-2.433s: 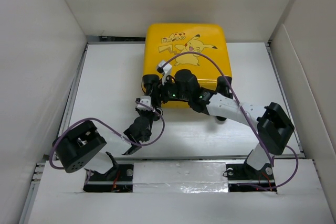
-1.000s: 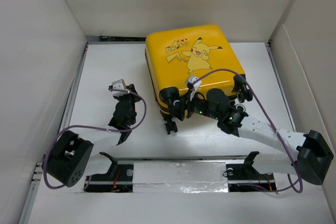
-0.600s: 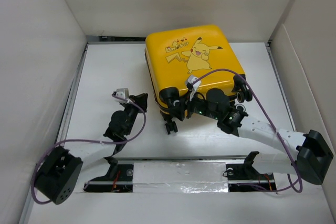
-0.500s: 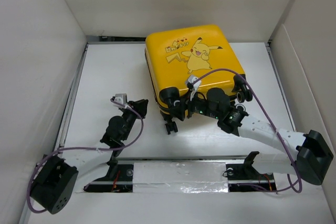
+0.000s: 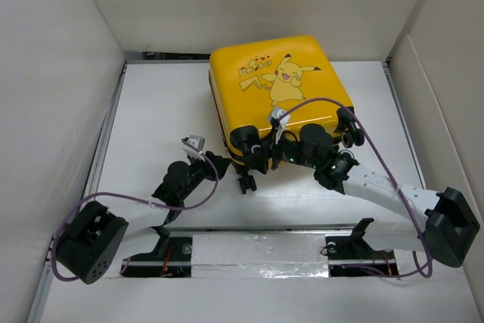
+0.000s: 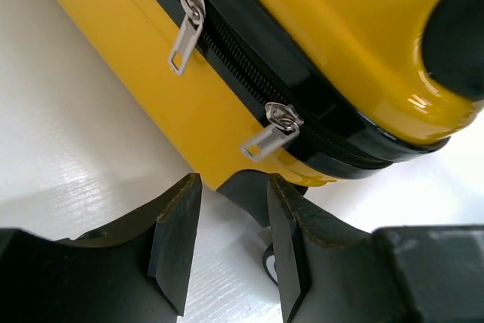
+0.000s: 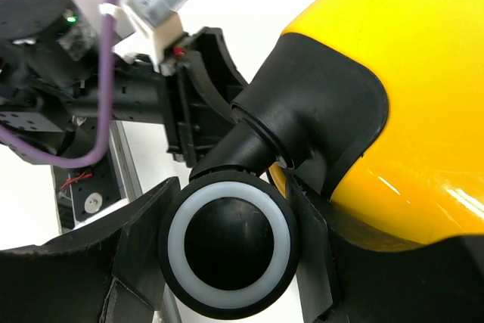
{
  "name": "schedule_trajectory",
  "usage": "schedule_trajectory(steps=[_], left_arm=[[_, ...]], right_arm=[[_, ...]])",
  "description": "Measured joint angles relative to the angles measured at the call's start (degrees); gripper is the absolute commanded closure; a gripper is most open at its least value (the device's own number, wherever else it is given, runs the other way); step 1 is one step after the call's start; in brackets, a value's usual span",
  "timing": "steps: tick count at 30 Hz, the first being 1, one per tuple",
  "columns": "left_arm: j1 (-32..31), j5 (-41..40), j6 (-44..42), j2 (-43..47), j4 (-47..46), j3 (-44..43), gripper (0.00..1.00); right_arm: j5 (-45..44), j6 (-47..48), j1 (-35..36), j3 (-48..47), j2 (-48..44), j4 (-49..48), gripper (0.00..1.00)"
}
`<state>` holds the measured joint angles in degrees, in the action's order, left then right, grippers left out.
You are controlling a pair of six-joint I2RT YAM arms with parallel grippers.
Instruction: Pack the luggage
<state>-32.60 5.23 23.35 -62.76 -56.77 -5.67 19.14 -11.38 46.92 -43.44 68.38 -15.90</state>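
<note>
White table (image 5: pixel 151 104) in a white-walled enclosure: yellow Pikachu suitcase (image 5: pixel 272 73) lay flat, lid up, at centre-rear; right gripper (image 7: pixel 231 202) clamped a near-corner caster wheel (image 7: pixel 227 243); left gripper (image 6: pixel 231 194), the nearer, was part-open and empty, zipper pull (image 6: pixel 268 138) just ahead of its fingers.

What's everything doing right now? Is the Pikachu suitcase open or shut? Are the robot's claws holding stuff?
Pikachu suitcase: shut, picture side up.
zipper pulls: two, apart along the zip, dangling loose.
wheel: pinched in the right gripper.
right gripper: shut on that wheel.
left gripper: open, empty, next to the suitcase's corner.
</note>
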Motion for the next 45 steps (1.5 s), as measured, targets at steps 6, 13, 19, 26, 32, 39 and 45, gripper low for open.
schedule_trajectory(steps=[6, 13, 19, 26, 32, 39, 45], left_arm=[[0.0, 1.7, -1.2, -2.9, -1.8, -1.2, 0.63], [0.0, -0.3, -4.8, 1.1, 1.2, -2.2, 0.63], [-0.1, 0.3, -8.6, 0.7, 4.0, -4.6, 0.66], [0.0, 1.4, -11.1, -1.8, 5.3, -8.3, 0.82], [-0.2, 0.5, -11.6, -1.8, 6.0, -9.4, 1.00], [-0.3, 0.0, -12.5, -2.0, 6.2, -9.5, 0.63], [0.9, -2.0, -13.0, -3.1, 5.5, -9.5, 0.62]], right_arm=[[1.0, 0.0, -0.5, 0.0, 0.0, 0.0, 1.00], [1.3, 0.0, -0.5, 0.0, 0.0, 0.0, 1.00], [1.4, 0.0, -0.8, 0.0, 0.0, 0.0, 1.00], [1.0, -0.1, -1.4, 0.0, 1.1, -1.7, 1.00], [0.9, -0.4, -1.4, 0.0, 2.0, -2.9, 1.00], [0.5, -0.5, -1.1, 0.0, 2.2, -3.2, 1.00], [-0.3, -0.4, -1.1, 0.0, 2.3, -3.2, 1.00]])
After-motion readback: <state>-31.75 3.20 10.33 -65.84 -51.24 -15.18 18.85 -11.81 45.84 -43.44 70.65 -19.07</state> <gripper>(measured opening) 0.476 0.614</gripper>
